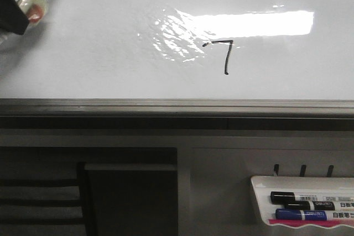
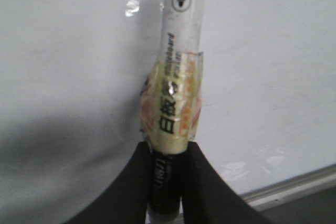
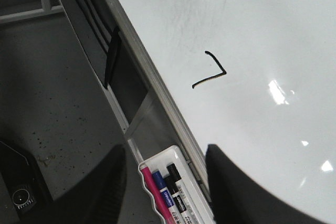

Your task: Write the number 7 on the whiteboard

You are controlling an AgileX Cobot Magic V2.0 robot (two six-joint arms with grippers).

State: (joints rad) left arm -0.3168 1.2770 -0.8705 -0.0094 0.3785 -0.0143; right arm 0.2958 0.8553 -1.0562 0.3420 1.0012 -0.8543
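A black number 7 point(image 1: 225, 54) stands on the glossy whiteboard point(image 1: 110, 53), just below a bright glare patch; it also shows in the right wrist view point(image 3: 211, 73). My left gripper point(image 1: 16, 9) is at the far upper left of the board, away from the digit, shut on a white marker point(image 2: 176, 93) wrapped in yellowish tape; its tip is out of view. My right gripper point(image 3: 165, 169) is open and empty, hanging off the board above the marker tray point(image 3: 176, 156). The grey rail point(image 1: 177, 105) runs along the board's lower edge.
A small white tray point(image 1: 260, 192) at the lower right holds black point(image 1: 298, 196), blue point(image 1: 310, 214) and pink markers. Below the rail is a grey frame with a dark recess point(image 1: 130, 197). Grey floor point(image 3: 52, 103) shows in the right wrist view.
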